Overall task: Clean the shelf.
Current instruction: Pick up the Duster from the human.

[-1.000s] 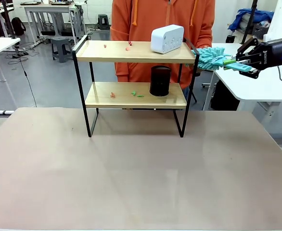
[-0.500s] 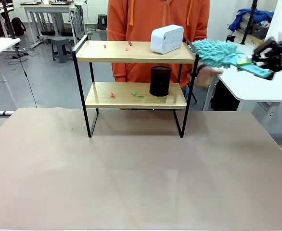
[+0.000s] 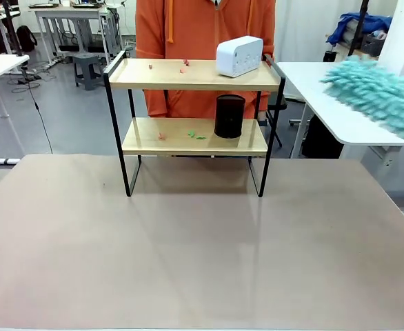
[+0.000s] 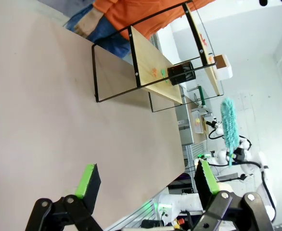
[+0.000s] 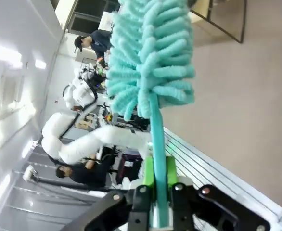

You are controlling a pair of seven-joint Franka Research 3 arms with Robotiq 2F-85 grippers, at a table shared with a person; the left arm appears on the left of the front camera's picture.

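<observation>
A: Where does the shelf [image 3: 167,74] stand?

B: On the far part of the bench [image 3: 188,241], all four legs down. A person in an orange top [image 3: 202,27] is right behind it, cut off by the upper edge and partly hidden by the boards.

A: What's on it?

B: A white box [image 3: 240,55] sits at the right end of the top board, and a black cylinder [image 3: 229,116] stands on the lower board beneath it. There are small red scraps [image 3: 183,67] on top and green [image 3: 196,136] and orange ones [image 3: 161,136] below, too tiny to say what they are.

A: And the duster [image 3: 378,93]?

B: From the front its teal head is blurred and runs out at the right edge, well apart from the shelf. I can't make out its handle there.

A: Who holds it?

B: The right hand [image 5: 159,173]. Its green pads are pressed against the thin teal stick, and the fluffy head rises above them. The stick's lower part is in plain view between the fingers.

A: The left hand [image 4: 147,178]?

B: Spread wide over bare bench, pinching nothing. The shelf lies sideways in its view, well away from it.
</observation>
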